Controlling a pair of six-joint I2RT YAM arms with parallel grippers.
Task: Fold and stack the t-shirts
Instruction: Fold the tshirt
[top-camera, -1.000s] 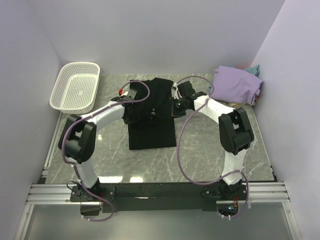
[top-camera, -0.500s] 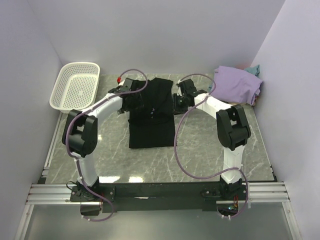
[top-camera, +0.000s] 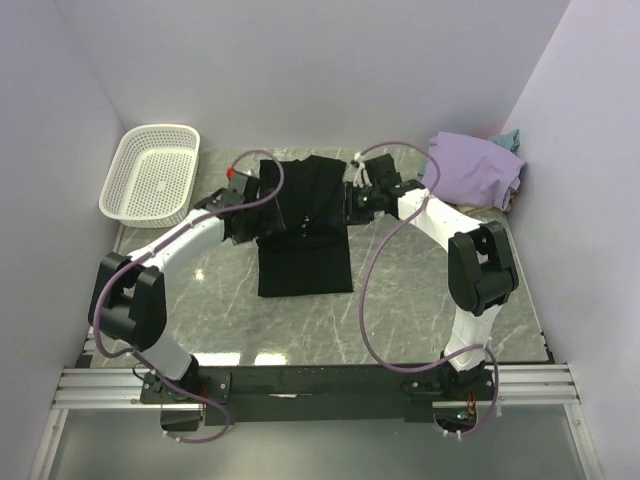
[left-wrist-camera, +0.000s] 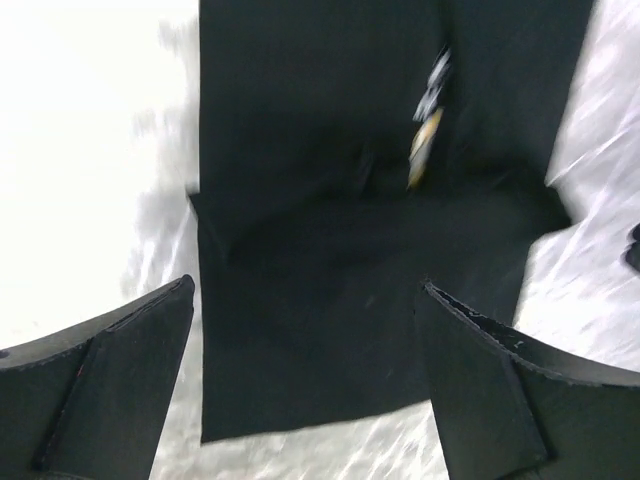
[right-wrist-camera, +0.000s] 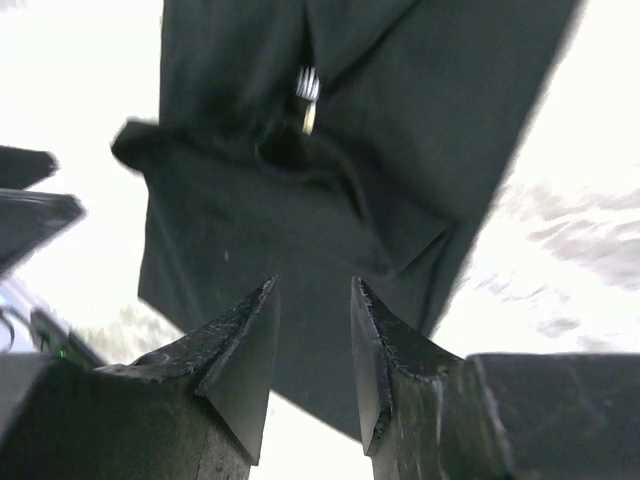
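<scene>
We see the left gripper (left-wrist-camera: 305, 290) spread wide with nothing between its fingers (left-wrist-camera: 120, 370). It sits low at the left edge of the black shirt (top-camera: 305, 250). In the left wrist view the shirt lies just under and ahead of this gripper, flat, with a crease across it. There is a small light mark on the cloth, too blurred for us to read.

The right gripper (right-wrist-camera: 313, 285) has its fingers apart by a narrow gap and pinches nothing. We see shirt cloth through the gap, lying below and not held. This gripper is at the shirt's right edge, facing the left gripper across the cloth.

The black shirt lies between the two grippers, folded into a long strip on the table (top-camera: 420, 300). Its near end reaches back from the grippers toward the bases.

To the right of the right gripper, and a bit beyond it, is the lavender shirt (top-camera: 475, 168), folded on top of a stack. The teal shirt (top-camera: 510, 138) peeks out behind it, mostly hidden.

To the left of the left gripper and farther out is the basket (top-camera: 150, 185), well apart from the black shirt.
</scene>
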